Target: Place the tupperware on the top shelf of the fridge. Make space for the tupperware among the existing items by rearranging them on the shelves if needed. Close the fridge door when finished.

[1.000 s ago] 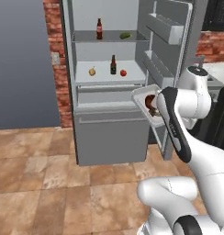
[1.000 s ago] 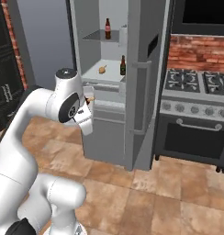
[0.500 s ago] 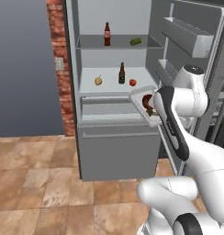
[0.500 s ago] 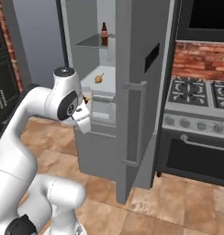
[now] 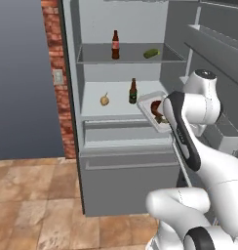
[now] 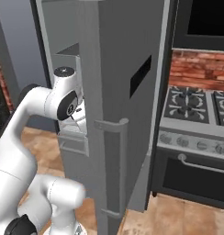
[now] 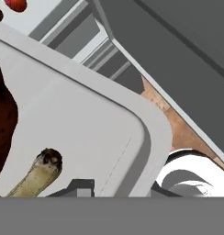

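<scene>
While our gripper grips the tupperware, we carry it; next, move toward the lower shelf straight ahead.

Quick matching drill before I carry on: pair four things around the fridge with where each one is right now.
1. cola bottle
2. cucumber
3. onion
4. tupperware

A. lower shelf, left of the beer bottle
B. held by the tool in front of the fridge
C. top shelf, right side
D. top shelf, near the middle

Pairs: 1-D, 2-C, 3-A, 4-B
</scene>
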### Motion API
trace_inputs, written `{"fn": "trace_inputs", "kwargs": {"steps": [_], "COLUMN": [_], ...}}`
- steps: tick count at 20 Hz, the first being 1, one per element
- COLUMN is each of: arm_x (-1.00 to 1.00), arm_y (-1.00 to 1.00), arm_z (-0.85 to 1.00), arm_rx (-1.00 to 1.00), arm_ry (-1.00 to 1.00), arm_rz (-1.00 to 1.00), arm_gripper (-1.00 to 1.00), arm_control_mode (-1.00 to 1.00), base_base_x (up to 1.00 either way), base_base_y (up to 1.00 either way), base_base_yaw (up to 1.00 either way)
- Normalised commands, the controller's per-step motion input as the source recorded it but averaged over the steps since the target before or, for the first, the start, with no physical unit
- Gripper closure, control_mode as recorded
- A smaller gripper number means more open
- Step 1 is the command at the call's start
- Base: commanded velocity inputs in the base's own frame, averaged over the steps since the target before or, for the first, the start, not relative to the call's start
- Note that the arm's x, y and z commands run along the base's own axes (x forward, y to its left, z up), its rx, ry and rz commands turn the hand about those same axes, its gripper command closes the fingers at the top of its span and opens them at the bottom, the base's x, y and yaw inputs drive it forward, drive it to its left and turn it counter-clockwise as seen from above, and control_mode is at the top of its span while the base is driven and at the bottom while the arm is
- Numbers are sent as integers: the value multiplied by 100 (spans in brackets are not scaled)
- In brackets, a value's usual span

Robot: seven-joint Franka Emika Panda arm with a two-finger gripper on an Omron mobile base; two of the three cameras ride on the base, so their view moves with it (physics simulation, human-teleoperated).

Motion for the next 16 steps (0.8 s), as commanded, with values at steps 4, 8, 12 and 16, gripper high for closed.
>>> {"fn": "trace_inputs", "kwargs": {"steps": [4,8,12,16], "arm_x": [0,0,0,0], "arm_y": [0,0,0,0], "arm_z": [0,0,0,0], "arm_rx": [0,0,0,0], "arm_ry": [0,0,0,0], "arm_rz": [0,0,0,0], "arm_gripper": [100,100,100,100], "arm_control_mode": [100,100,100,100], "base_base_x": [49,14,7,33], "base_base_y": [8,31,46,60], "base_base_yaw": [-12,-17,-18,-14]}}
